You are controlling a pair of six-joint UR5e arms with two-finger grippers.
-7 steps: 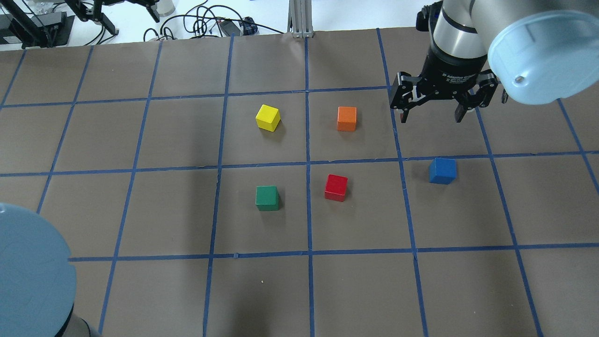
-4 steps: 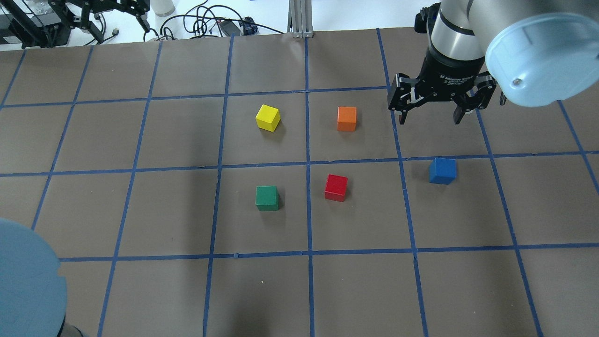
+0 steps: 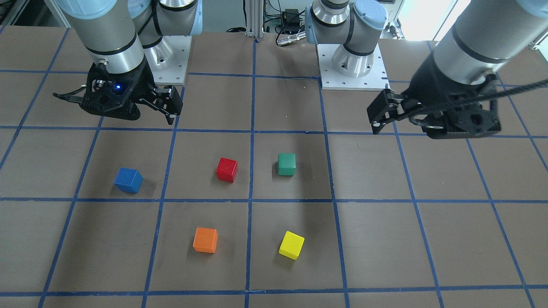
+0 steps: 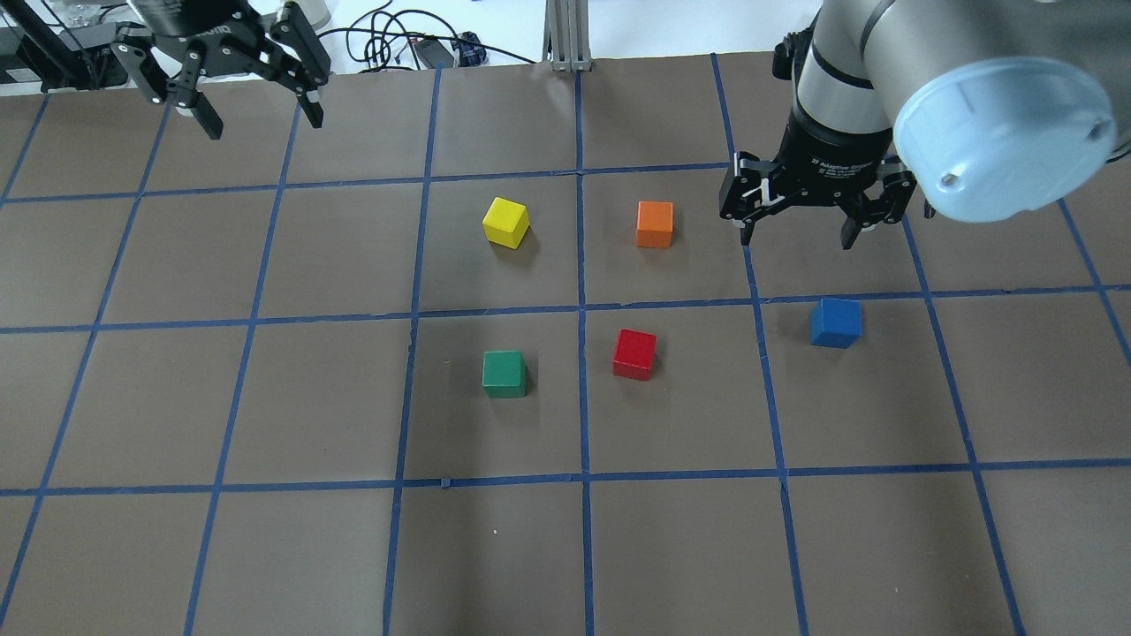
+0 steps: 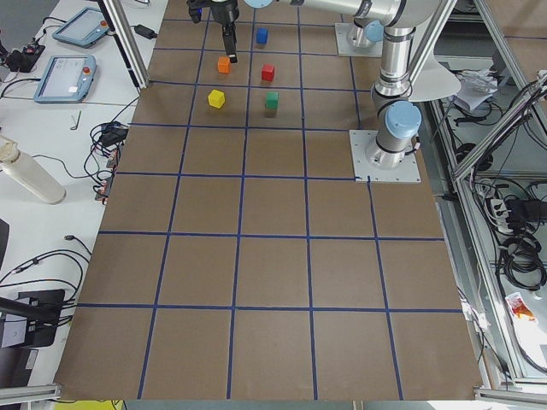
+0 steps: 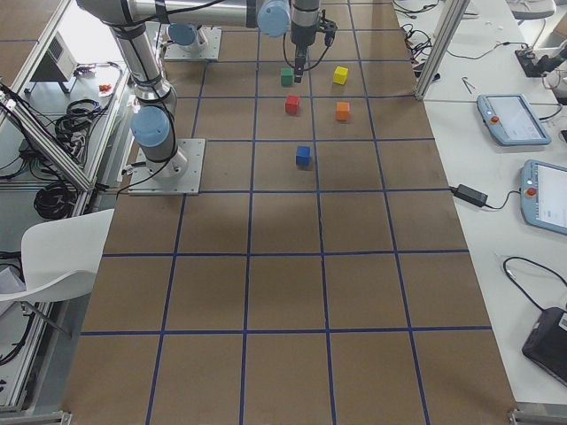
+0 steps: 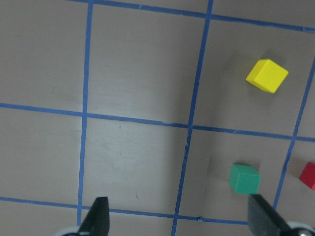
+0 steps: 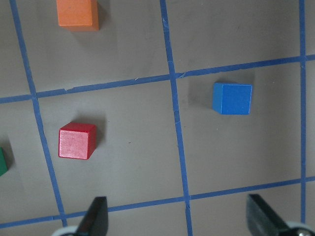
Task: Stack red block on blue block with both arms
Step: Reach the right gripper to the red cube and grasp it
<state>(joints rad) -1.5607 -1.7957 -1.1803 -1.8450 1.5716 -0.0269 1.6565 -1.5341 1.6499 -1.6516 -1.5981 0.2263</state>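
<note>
The red block (image 4: 635, 354) sits on the table near the centre, also in the front view (image 3: 227, 170) and the right wrist view (image 8: 76, 141). The blue block (image 4: 835, 322) sits about one grid cell to its right, also in the front view (image 3: 128, 180) and the right wrist view (image 8: 232, 98). My right gripper (image 4: 795, 240) hangs open and empty above the table, just beyond the blue block. My left gripper (image 4: 265, 128) is open and empty over the far left of the table, well away from both blocks. The red block's edge shows in the left wrist view (image 7: 309, 175).
An orange block (image 4: 655, 223) and a yellow block (image 4: 506, 222) lie beyond the red one, and a green block (image 4: 504, 374) lies to its left. The brown table (image 4: 265, 397) has a blue tape grid. Cables lie past its far edge.
My left gripper has come into the overhead view at the far left, and the left arm's blue cap has left the near left corner. My right gripper has shifted slightly left and lower. Blocks unmoved.
</note>
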